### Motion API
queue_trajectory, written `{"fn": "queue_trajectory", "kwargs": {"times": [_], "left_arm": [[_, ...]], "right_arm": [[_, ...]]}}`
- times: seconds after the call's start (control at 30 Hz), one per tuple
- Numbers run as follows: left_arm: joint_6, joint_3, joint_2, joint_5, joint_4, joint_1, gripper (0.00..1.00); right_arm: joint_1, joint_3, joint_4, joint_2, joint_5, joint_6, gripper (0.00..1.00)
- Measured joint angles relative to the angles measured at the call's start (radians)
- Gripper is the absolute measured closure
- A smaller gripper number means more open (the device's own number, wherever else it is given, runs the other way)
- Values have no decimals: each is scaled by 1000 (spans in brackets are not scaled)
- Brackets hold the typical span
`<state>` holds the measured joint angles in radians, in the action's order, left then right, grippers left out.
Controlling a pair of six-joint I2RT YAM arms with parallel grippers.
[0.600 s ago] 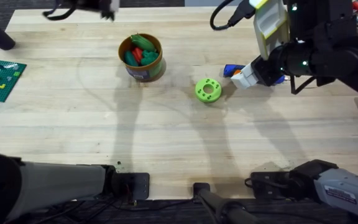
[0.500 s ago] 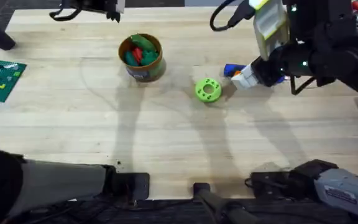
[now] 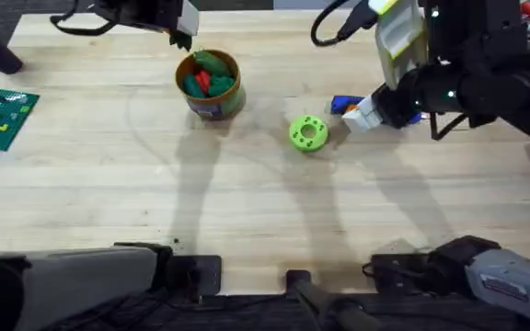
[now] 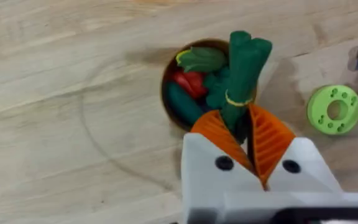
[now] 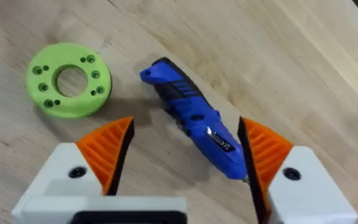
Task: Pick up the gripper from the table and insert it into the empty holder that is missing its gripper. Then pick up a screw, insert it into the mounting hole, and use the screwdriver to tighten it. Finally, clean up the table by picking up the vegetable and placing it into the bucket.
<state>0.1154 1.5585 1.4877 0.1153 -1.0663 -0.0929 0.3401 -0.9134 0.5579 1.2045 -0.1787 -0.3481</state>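
My left gripper [image 4: 241, 121] is shut on a dark green vegetable [image 4: 244, 68], a bundle of stalks with a yellow band. It hangs just above the tan-orange bucket [image 4: 166, 93], which holds red and green vegetables. In the overhead view the left gripper [image 3: 187, 26] sits at the bucket's [image 3: 212, 99] far rim. My right gripper [image 5: 185, 127] is open and low over the table, with the blue screwdriver [image 5: 194, 118] lying between its orange pads. From overhead the right gripper [image 3: 362, 112] is over the screwdriver. The holder and the screw are out of view.
A green round disc with holes [image 3: 308, 132] lies just left of the right gripper, also the disc [image 5: 69, 87] and the disc [image 4: 334, 109]. A green brick plate [image 3: 0, 115] sits at the table's left edge. The right arm's dark bulk fills the far right.
The left arm has swung right along the far edge, bringing its gripper up to the bucket's rim. The right arm and the screwdriver have stayed put.
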Motion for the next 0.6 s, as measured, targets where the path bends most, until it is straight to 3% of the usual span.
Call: {"fn": "queue_trajectory", "kwargs": {"times": [0.23, 0.6], "left_arm": [[-59, -3, 73, 12, 69, 0, 962], [-143, -36, 321, 23, 69, 0, 962]], "right_arm": [[0, 0, 0, 0, 0, 0, 25], [0, 0, 0, 0, 0, 0, 25]]}}
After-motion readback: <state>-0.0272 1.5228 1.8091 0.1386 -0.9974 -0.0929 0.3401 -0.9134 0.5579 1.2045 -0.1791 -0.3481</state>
